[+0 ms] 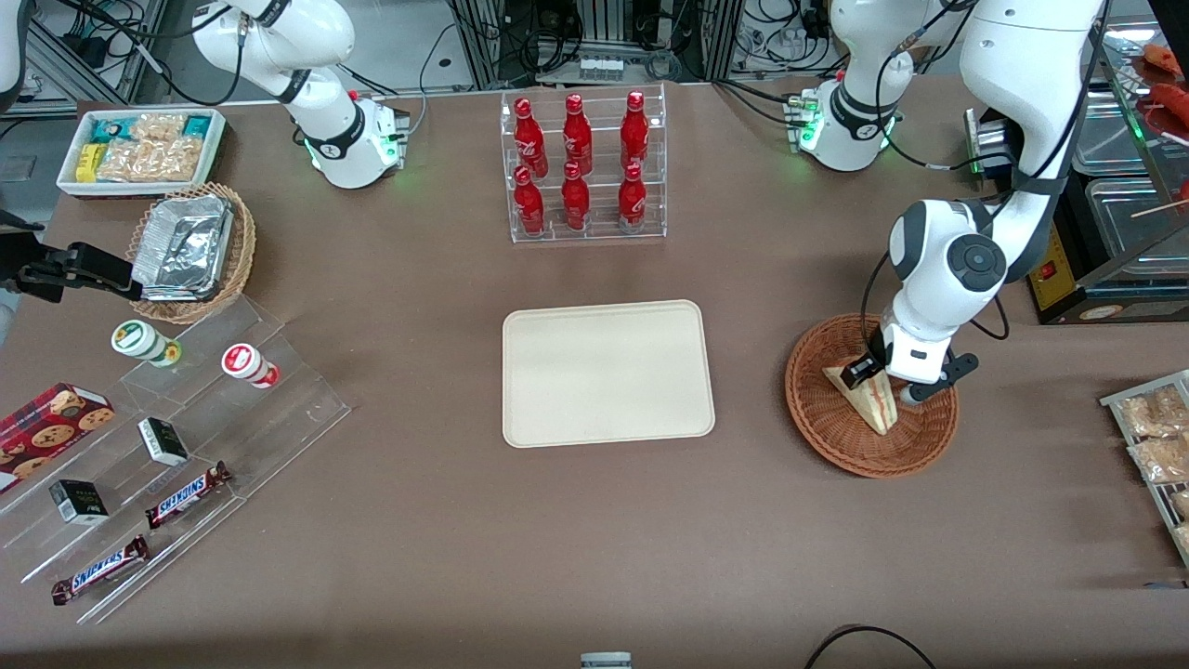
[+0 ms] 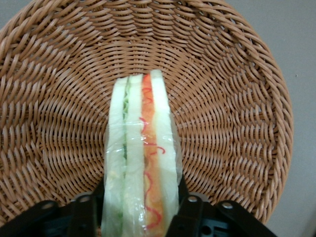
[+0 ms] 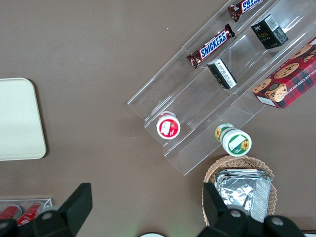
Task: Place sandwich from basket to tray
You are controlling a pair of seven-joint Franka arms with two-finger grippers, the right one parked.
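The sandwich (image 1: 874, 400) is a plastic-wrapped wedge of white bread with green and red-orange filling stripes. It leans in the reddish-brown woven basket (image 1: 836, 439), its upper end raised. My left gripper (image 1: 887, 381) is low over the basket, shut on that upper end. In the left wrist view the black fingers (image 2: 189, 206) press both flat sides of the sandwich (image 2: 140, 158), and the basket's weave (image 2: 59, 98) fills the area around it. The cream tray (image 1: 608, 372) lies flat and bare beside the basket, toward the parked arm's end of the table.
A clear rack of red bottles (image 1: 583, 167) stands farther from the front camera than the tray. A tan wicker basket with foil containers (image 1: 190, 251), a white snack bin (image 1: 139, 149) and acrylic steps with Snickers bars (image 1: 186, 492) sit toward the parked arm's end. A snack rack (image 1: 1152, 437) is near the basket.
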